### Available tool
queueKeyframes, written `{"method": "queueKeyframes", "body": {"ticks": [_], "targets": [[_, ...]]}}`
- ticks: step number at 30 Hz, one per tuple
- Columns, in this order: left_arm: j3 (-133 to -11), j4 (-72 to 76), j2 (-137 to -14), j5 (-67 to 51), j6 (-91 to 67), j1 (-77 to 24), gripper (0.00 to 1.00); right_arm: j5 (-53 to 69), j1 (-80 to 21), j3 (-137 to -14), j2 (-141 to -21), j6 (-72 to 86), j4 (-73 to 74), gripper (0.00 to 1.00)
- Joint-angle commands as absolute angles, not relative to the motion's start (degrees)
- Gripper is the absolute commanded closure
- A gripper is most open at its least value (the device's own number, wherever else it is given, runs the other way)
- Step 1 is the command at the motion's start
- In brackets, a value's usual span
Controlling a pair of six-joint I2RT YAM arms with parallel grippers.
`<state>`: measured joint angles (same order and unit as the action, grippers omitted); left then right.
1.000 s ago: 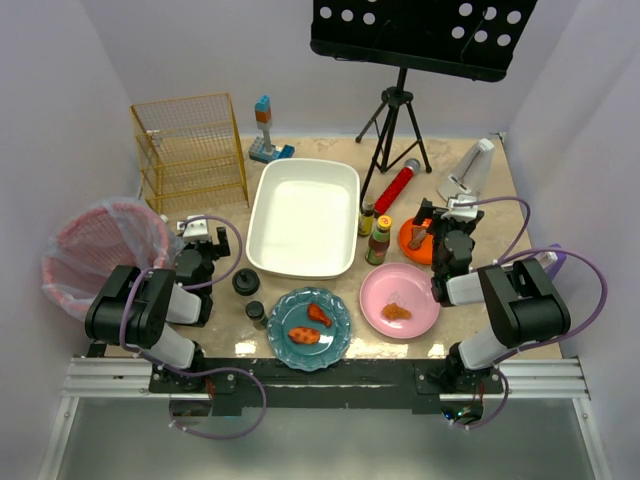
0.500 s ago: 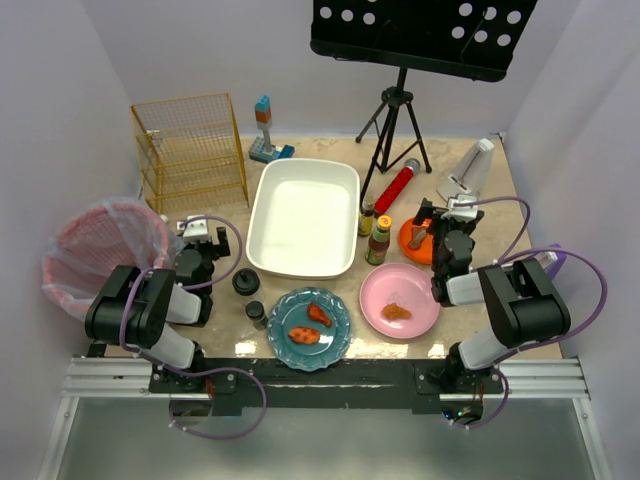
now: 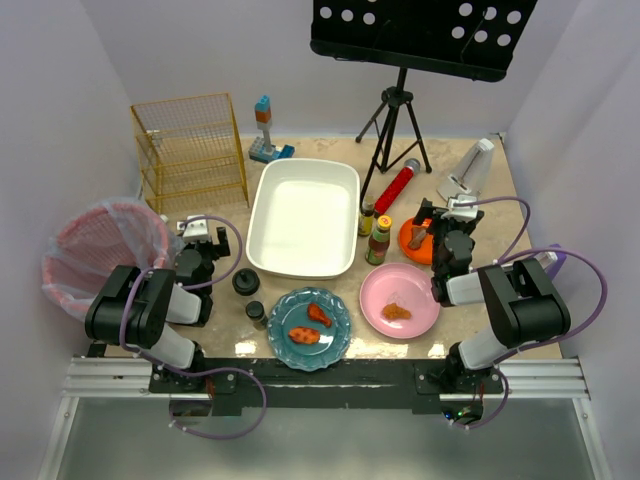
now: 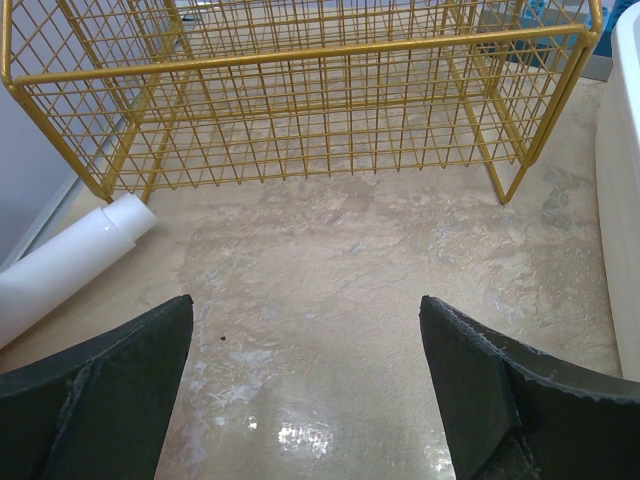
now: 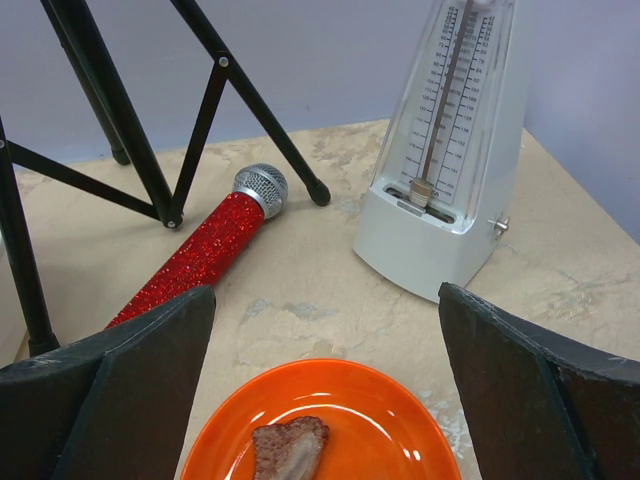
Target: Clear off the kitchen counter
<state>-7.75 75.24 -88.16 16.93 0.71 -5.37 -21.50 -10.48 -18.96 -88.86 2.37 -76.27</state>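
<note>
The kitchen counter [image 3: 335, 150] is a beige stone-look top crowded with items. My left gripper [image 3: 198, 234] hovers at its left side, open and empty over bare counter [image 4: 330, 260], facing a yellow wire basket [image 4: 300, 90]. On the right, my right gripper [image 3: 432, 220] stands open and empty just above an orange plate [image 5: 390, 415] that carries a brown piece of meat [image 5: 290, 450]. Beyond that plate lie a red glitter microphone [image 5: 200, 255] and a white metronome [image 5: 450, 170].
A white tub [image 3: 302, 215] sits mid-counter, with two sauce bottles [image 3: 378, 240] to its right. A blue plate [image 3: 310, 325] and a pink plate [image 3: 398, 300] with food lie near the front, beside two black caps [image 3: 246, 282]. Around the edges are a pink bin [image 3: 100, 255], a tripod [image 3: 395, 120] and toy blocks [image 3: 265, 135].
</note>
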Motion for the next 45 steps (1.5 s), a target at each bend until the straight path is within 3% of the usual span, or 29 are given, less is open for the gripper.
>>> {"method": "queueKeyframes", "body": {"ticks": [1, 12, 16, 22, 28, 37, 45], "targets": [[-8.8, 81.1, -87.5, 16.5, 1.0, -5.2, 0.00, -21.2, -10.4, -19.2, -88.6, 1.8, -89.6, 0.02], [-8.8, 81.1, -87.4, 16.6, 1.0, -5.2, 0.00, -22.0, -10.5, -19.6, -87.5, 1.8, -89.0, 0.01], [-8.8, 81.2, -87.5, 16.6, 1.1, -5.2, 0.00, -24.4, -10.5, -28.0, -80.7, 3.2, -67.6, 0.02], [-8.8, 81.1, -87.5, 16.6, 1.0, -5.2, 0.00, -26.1, -10.5, -33.8, -76.2, 8.9, -57.9, 0.02], [-8.9, 81.1, -87.4, 16.6, 1.0, -5.2, 0.00, -25.0, -10.5, -45.2, -74.8, 14.1, -36.2, 0.02], [-6.2, 83.8, -84.2, 18.1, 1.3, -5.7, 0.00, -20.3, -10.4, -49.3, -69.7, 18.5, -26.8, 0.02], [-9.4, 68.3, -71.1, 24.0, 0.6, -7.6, 0.00, -17.0, -10.5, -48.5, -65.0, 20.1, -24.5, 0.02]]}}
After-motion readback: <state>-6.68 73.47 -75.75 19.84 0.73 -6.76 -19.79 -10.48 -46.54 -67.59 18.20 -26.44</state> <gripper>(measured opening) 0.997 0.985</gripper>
